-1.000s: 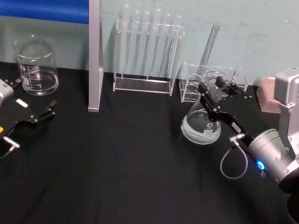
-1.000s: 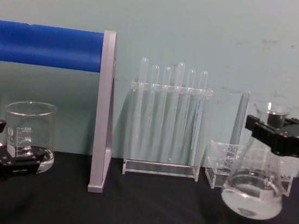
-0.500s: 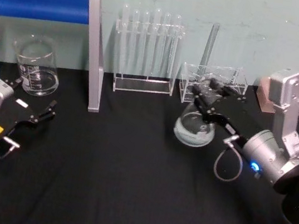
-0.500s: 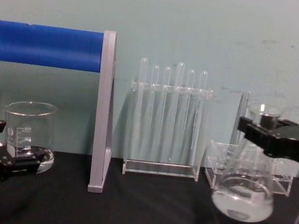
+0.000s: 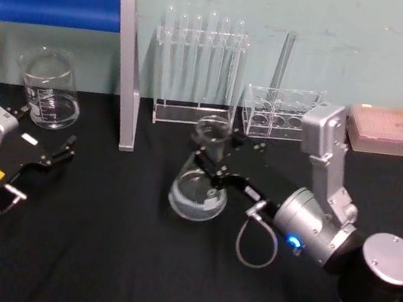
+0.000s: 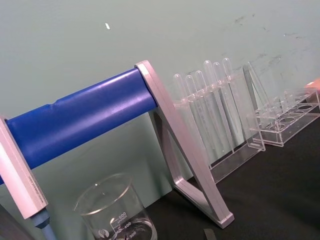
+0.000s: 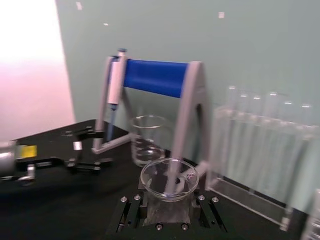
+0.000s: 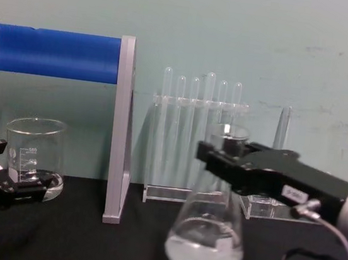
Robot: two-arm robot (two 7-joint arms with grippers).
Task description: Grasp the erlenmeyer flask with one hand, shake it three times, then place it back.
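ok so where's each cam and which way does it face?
Head: up high, looking down at the table; both arms, right pincer gripping the flask, left pincer idle.
Chest: low, facing the wall; both pincers.
Left wrist: faces the blue stand and beaker.
Right wrist: over its own pincer, toward the left pincer.
All four share the blue stand.

Glossy clear glass erlenmeyer flask; matt black table, perhaps cloth; smooth metal stand

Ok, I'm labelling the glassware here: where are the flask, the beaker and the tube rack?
flask (image 5: 196, 193), head view, on its wide lower body.
beaker (image 5: 47, 91), head view, on its side wall.
tube rack (image 5: 192, 113), head view, on its base.
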